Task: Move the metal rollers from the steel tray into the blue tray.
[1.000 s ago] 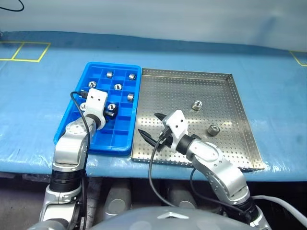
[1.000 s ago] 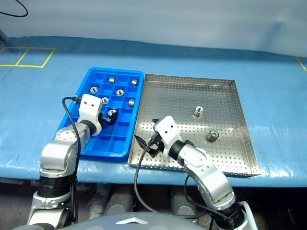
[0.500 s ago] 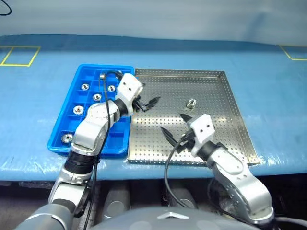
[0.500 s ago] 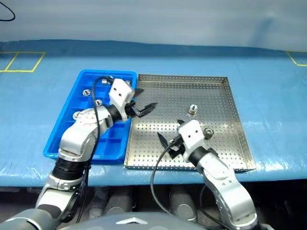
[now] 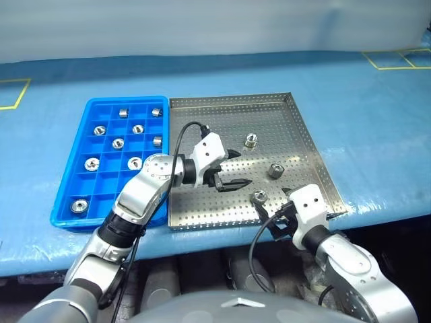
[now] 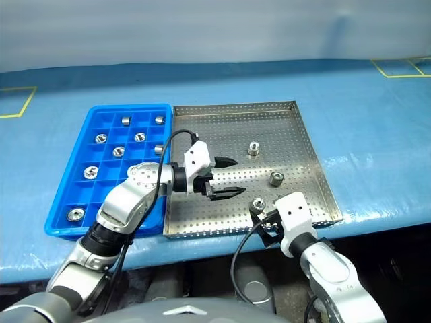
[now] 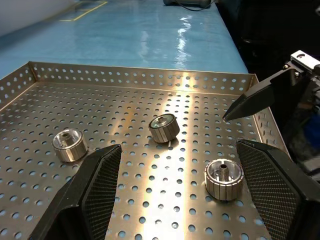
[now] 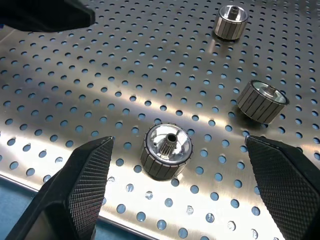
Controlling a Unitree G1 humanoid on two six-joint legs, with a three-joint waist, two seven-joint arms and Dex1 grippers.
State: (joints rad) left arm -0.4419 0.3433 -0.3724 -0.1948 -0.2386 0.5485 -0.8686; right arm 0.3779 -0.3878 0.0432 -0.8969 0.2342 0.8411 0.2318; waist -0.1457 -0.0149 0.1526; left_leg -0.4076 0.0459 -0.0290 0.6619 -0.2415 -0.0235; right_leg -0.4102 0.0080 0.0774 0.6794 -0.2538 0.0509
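The steel tray (image 5: 296, 145) lies on the blue surface (image 5: 377, 108), its near rim close to the surface's front edge, with the blue tray (image 5: 74, 161) just beside it along its left rim — the two look to be touching or nearly so.

Three rollers are on the steel tray's perforated floor. One roller (image 5: 250, 140) stands upright near the middle of the tray. A second roller (image 5: 274, 170) lies tilted on its side, closer to the right rim. The third roller (image 5: 258, 197) stands upright near the tray's front edge, its dark centre hole facing up.

In the blue tray, nine rollers (image 5: 118, 142) sit in separate compartments, one to a compartment, spread from the far row down to the near left corner, where one sits alone (image 5: 79, 205).

The left hand (image 5: 231, 168) reaches across the steel tray from its left side, fingers spread wide and holding nothing, pointing toward the tray's right rim; it hangs over the floor left of the three rollers. The right hand (image 5: 273, 212) is at the tray's front edge, its fingers (image 8: 80, 185) also wide apart and empty — the front roller sits between them in the right wrist view, not gripped.
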